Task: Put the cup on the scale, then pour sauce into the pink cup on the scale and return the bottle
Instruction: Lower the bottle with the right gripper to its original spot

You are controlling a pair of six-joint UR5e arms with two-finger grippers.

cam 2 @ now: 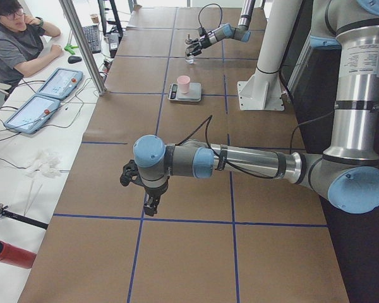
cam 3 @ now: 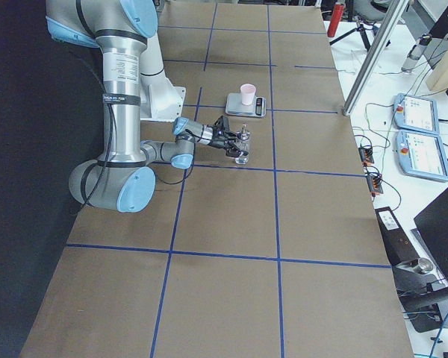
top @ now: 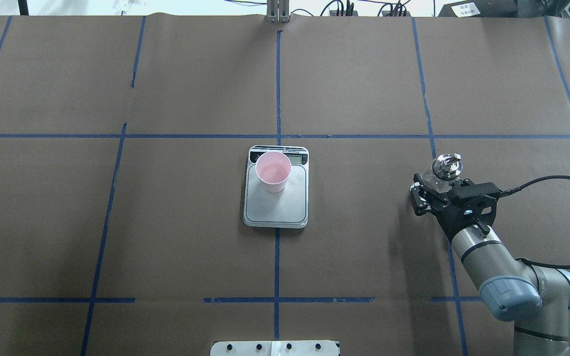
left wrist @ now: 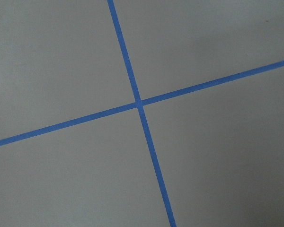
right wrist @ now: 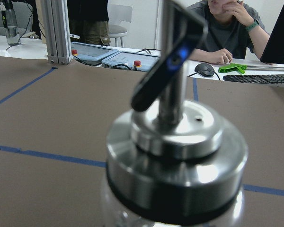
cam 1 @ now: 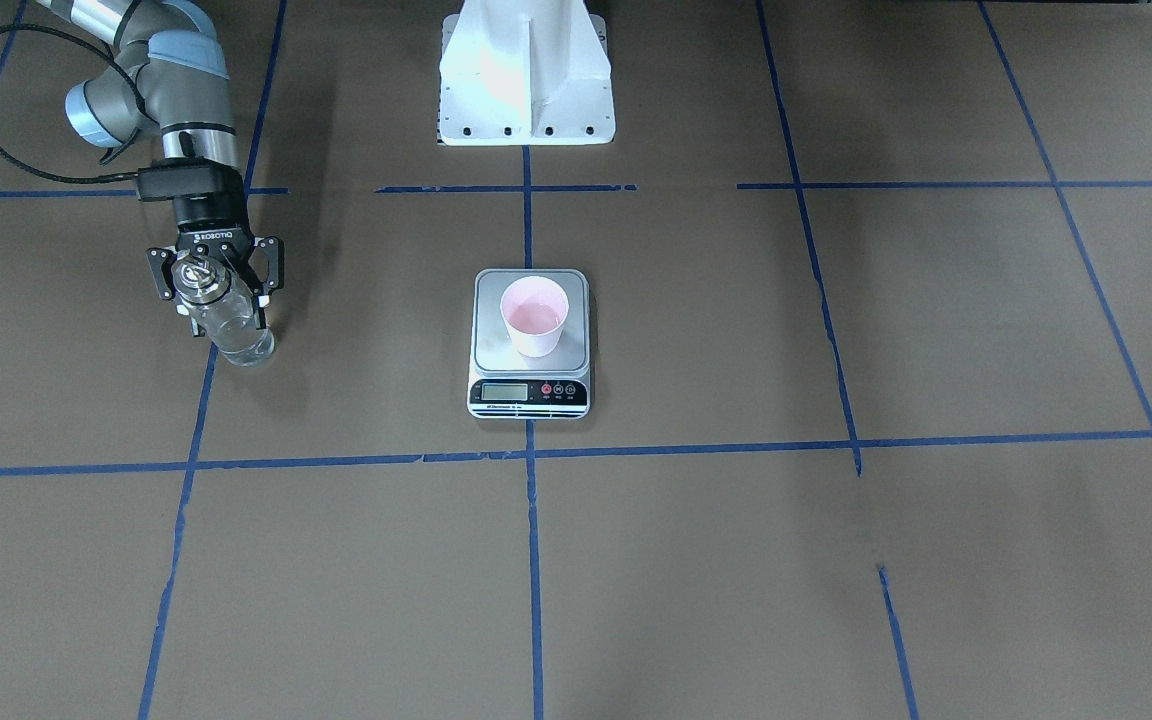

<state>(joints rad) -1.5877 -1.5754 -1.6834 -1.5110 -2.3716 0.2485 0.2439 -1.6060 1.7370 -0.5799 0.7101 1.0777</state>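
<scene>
The pink cup (cam 1: 534, 316) stands upright on the scale (cam 1: 530, 385) at the table's middle, with a little clear sauce in it; it also shows in the overhead view (top: 273, 171). The glass bottle (cam 1: 234, 328) with its silver pourer cap (top: 447, 165) stands upright on the table by a blue tape line. My right gripper (cam 1: 222, 303) is closed on the bottle, a finger on each side just below the cap. The right wrist view is filled by the cap (right wrist: 177, 156). My left gripper (cam 2: 148, 201) hangs over bare table; it is open.
The white robot base (cam 1: 526, 75) stands behind the scale. Blue tape lines grid the brown table. An operator (cam 2: 16, 38) sits at the far side with tablets (cam 2: 47, 95) and a keyboard. The left wrist view shows only a tape crossing (left wrist: 138, 103).
</scene>
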